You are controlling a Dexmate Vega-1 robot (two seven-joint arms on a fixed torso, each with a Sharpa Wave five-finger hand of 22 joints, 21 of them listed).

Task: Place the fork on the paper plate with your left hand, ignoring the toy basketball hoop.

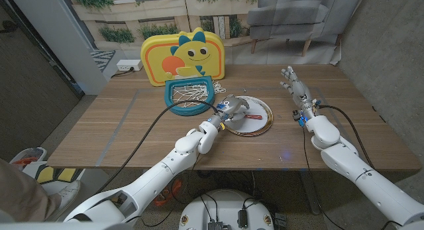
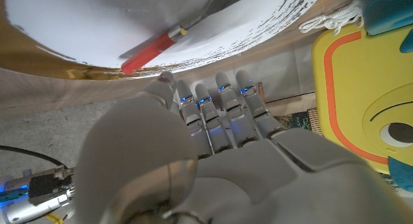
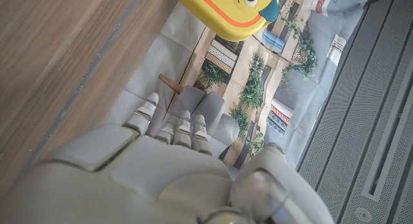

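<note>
Fork, red handle, already lies on the paper plate. Left hand hovers over the plate, fingers apart, empty. Left: withdraw. Right hand spread, idle, at the surface's 3 o'clock.

light: even, soft, indoor | shadows: faint | wrist views: near parts blurred
</note>
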